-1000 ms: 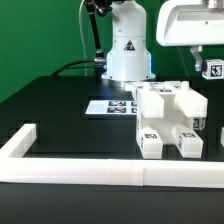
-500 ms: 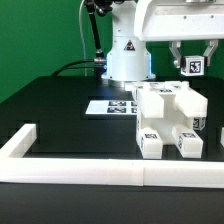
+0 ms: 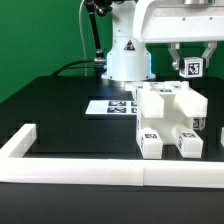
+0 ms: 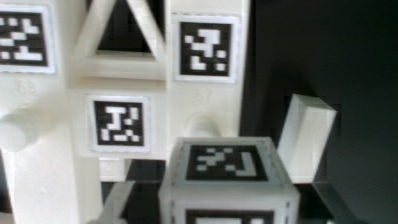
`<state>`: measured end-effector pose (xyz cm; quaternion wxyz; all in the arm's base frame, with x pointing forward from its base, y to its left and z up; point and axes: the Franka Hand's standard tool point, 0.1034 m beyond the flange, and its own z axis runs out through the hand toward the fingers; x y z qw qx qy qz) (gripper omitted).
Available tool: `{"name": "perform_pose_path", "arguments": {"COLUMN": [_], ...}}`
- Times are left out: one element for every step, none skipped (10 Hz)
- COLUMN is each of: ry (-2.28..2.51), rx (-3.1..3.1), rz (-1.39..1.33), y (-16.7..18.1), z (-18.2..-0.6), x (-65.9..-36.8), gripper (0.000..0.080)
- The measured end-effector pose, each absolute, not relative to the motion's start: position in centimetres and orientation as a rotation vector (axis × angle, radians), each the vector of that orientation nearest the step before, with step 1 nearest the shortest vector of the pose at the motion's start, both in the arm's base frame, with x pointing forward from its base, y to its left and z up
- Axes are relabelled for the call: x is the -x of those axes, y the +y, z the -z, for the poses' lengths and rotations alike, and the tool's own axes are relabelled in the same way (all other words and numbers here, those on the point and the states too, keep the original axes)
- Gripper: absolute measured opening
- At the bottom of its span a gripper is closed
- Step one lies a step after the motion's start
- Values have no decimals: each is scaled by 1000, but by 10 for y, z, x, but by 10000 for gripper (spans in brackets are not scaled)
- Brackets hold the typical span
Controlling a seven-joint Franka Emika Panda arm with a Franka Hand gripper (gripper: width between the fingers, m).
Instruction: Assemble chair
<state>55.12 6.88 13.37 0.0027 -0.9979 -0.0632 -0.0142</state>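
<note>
Jaws of gripper (image 3: 190,62) clenched on small cube-ended piece (image 3: 190,69), hovering just above chair assy (image 3: 165,112) on table (image 3: 70,125) at exterior view's right; we judge parts light, stiff, slick plastic, so best gripped across flat opposite faces.

Chair (image 3: 168,118) on table (image 3: 60,125), marker board (image 3: 110,106) behind, rail (image 3: 80,172) in front, piece (image 3: 190,68) above.

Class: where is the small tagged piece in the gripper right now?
The tagged piece, held by the gripper, hangs at the exterior view's upper right, above the chair assembly and right of the marker board.
</note>
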Motion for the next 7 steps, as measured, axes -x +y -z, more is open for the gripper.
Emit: {"name": "perform_pose_path", "arguments": {"ry": [-198,-198,-199,-200,-201,-201,-202], "rx": [3131,3132,3132,3133,3134,3134,3134], "rz": [41,36,31,28,24,32,34], "y": [68,68,68,69,69,69,69], "z": [-132,-131,-129,-128,-126,-126,-126], "x": [-551,-550,-549,-548,-548,-549,-549], "gripper": [287,287,287,287,287,287,287]}}
